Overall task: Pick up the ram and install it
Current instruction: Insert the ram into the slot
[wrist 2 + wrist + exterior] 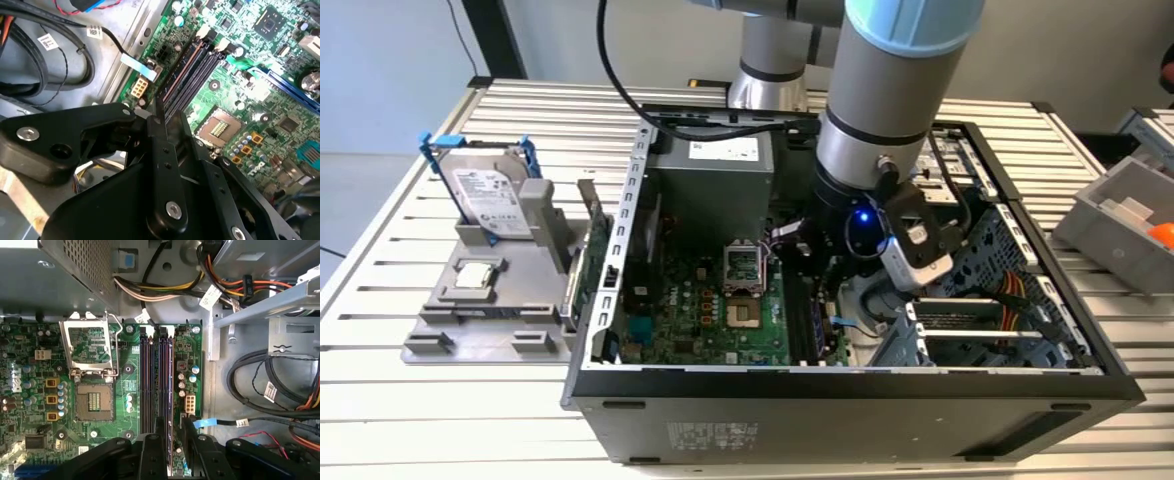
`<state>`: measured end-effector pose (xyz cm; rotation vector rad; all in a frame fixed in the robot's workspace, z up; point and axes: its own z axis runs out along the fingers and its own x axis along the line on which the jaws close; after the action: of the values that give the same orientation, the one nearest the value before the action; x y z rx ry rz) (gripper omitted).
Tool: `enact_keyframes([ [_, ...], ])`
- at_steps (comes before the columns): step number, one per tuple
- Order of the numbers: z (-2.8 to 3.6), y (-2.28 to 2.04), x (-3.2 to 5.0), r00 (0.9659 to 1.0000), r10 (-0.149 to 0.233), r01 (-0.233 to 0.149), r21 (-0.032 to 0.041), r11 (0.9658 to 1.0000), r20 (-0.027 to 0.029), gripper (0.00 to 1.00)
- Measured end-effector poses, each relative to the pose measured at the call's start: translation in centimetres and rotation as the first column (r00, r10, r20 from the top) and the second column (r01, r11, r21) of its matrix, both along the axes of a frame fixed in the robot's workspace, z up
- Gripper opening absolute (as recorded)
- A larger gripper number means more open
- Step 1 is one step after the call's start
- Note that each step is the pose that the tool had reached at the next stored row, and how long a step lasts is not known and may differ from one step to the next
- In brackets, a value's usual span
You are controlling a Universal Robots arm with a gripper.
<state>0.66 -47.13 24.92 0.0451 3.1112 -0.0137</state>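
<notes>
Gripper (167, 437) low over the motherboard's memory slots (156, 380), open around the ram (170, 390) — thin, light, stiff, fragile; hold edges, not chips.

I'm looking past the black gripper (159, 117), whose linkages take up the near part of the second wrist view. Its fingertips (158, 111) sit right at the near end of the memory slots (192, 67), and between them I see a thin dark edge that may be the ram, though I can't tell for sure. The green motherboard (250, 95) carries an open processor socket (218, 127) beside the slots. Black cables (45, 65) loop over the grey case floor beyond the board's edge
</notes>
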Motion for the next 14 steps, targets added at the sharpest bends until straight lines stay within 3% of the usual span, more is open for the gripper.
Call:
enact_keyframes([
  [1, 0.0, 0.0, 0.0, 1.0, 0.0, 0.0, 0.0003, 1.0, 0.0, 0.0],
  [6, 0.01, 0.0, 0.0, 1.0, 0.0, 0.0, 0.0011, 1.0, -0.0001, 0.0],
  [8, 0.01, -0.01, 0.0, 1.0, 0.0, 0.0, 0.0081, 1.0, -0.0001, 0.0],
  [14, 0.01, -0.01, 0.0, 1.0, 0.0, 0.0, 0.0095, 1.0, -0.0001, 0.0],
])
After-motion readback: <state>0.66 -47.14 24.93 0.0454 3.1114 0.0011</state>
